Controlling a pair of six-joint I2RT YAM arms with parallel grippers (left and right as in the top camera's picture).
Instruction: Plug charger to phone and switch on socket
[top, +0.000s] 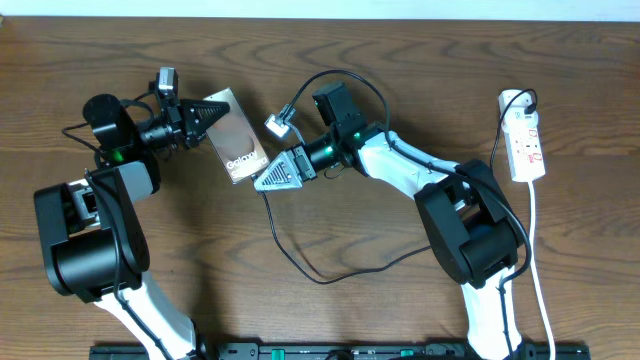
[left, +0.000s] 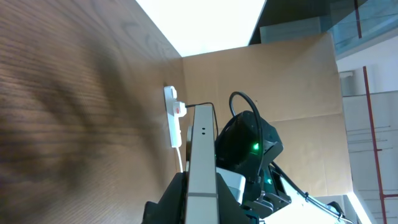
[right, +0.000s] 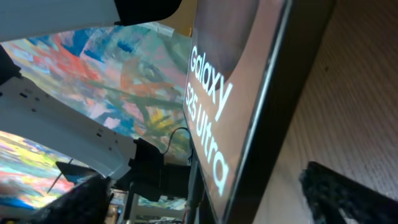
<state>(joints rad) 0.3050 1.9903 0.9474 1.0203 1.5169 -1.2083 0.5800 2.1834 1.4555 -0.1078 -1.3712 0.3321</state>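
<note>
The phone (top: 235, 140), bronze with white "Galaxy" lettering, is held off the table by its far end in my left gripper (top: 205, 118), which is shut on it. In the left wrist view the phone's pale edge (left: 200, 149) runs up between the fingers (left: 200, 208). My right gripper (top: 262, 180) is at the phone's near end. In the right wrist view its fingers (right: 214, 199) are spread wide, with the phone's face (right: 230, 106) between them and not touching. The thin black charger cable (top: 325, 279) loops across the table. Its end is plugged into the phone's near end, beside the right gripper. The white socket (top: 526, 135) lies far right.
The charger's white plug (top: 523, 99) sits in the socket's far end, and a white cord (top: 538, 260) runs toward the front edge. The socket also shows in the left wrist view (left: 173, 118). A thicker black camera cable (top: 345, 76) arches over the right wrist.
</note>
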